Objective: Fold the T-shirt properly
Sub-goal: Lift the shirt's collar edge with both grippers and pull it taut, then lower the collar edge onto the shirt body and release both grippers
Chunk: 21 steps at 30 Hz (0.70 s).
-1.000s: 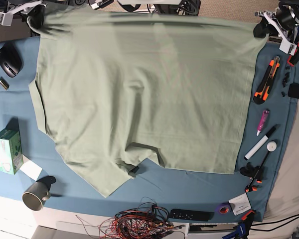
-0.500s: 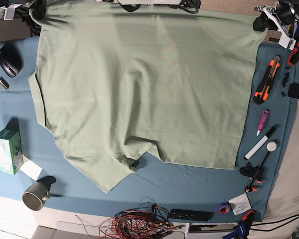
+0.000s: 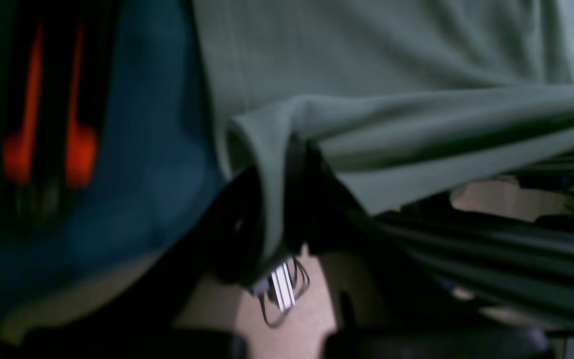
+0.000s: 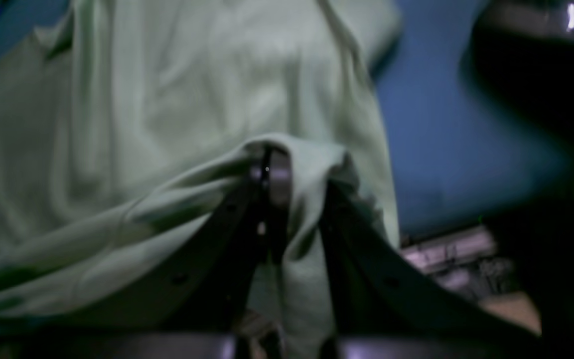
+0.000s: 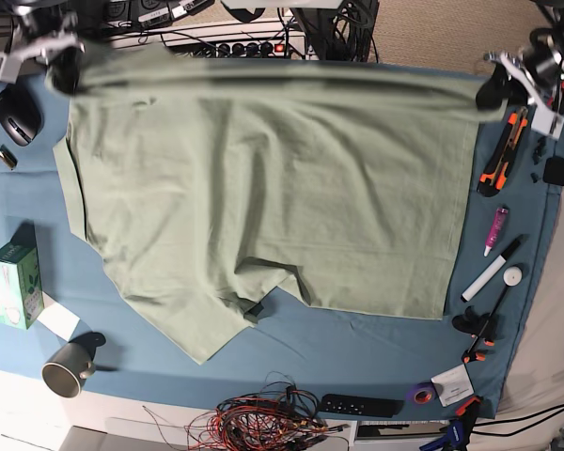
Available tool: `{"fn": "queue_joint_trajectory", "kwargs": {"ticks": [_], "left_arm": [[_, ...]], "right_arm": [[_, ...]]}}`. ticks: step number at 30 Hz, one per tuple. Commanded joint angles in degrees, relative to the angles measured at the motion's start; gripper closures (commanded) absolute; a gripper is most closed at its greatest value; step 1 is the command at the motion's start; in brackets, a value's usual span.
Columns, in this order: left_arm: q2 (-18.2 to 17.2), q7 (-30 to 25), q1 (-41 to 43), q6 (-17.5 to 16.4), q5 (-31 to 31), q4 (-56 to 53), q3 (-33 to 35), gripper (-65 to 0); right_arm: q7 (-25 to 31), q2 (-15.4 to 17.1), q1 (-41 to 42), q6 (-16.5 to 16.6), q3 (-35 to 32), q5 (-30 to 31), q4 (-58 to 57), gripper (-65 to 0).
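The pale sage-green T-shirt (image 5: pixel 273 188) covers most of the teal table cloth (image 5: pixel 357 348), its collar end toward the near edge. Both far corners are lifted off the table. My left gripper (image 5: pixel 492 91) at the far right is shut on one corner; in the left wrist view the cloth (image 3: pixel 416 144) is pinched between the dark fingers (image 3: pixel 294 199). My right gripper (image 5: pixel 64 68) at the far left is shut on the other corner, and in the right wrist view the T-shirt (image 4: pixel 142 149) bunches over its closed fingertips (image 4: pixel 267 169).
On the right strip lie an orange utility knife (image 5: pixel 504 150), a pink marker (image 5: pixel 496 229), a white pen (image 5: pixel 489 273) and clamps (image 5: pixel 477 329). On the left are a mouse (image 5: pixel 17 113), a green box (image 5: pixel 15 285) and a mug (image 5: pixel 68 368). Tangled wires (image 5: pixel 263 418) and a remote (image 5: pixel 361 406) line the near edge.
Both grippers have come toward the near side with the far hem, so the power strip and table edge behind it now show. The near part of the shirt has stayed put.
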Motion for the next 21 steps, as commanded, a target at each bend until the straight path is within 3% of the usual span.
{"fn": "queue_joint_trajectory", "kwargs": {"ticks": [1, 9, 13, 21], "left_arm": [[-0.98, -1.51, -0.68, 0.66, 0.70, 0.68, 0.52, 0.0], [-0.94, -5.95, -7.87, 4.17, 12.50, 0.63, 11.80, 0.0], [-1.03, -7.08, -11.13, 5.25, 15.87, 0.63, 12.63, 0.0], [-3.34, -7.10, -12.81, 6.97, 17.84, 0.59, 12.61, 0.0]], "right_arm": [[2.49, 0.13, 1.25, -0.17, -0.81, -0.79, 0.72, 0.0], [9.18, 0.07, 11.58, -0.50, -17.18, -20.35, 0.72, 0.0], [11.28, 0.20, 14.56, -4.13, -21.20, -28.76, 0.68, 0.0], [14.16, 0.37, 15.63, -8.48, -21.59, -34.07, -0.74, 0.0]]}}
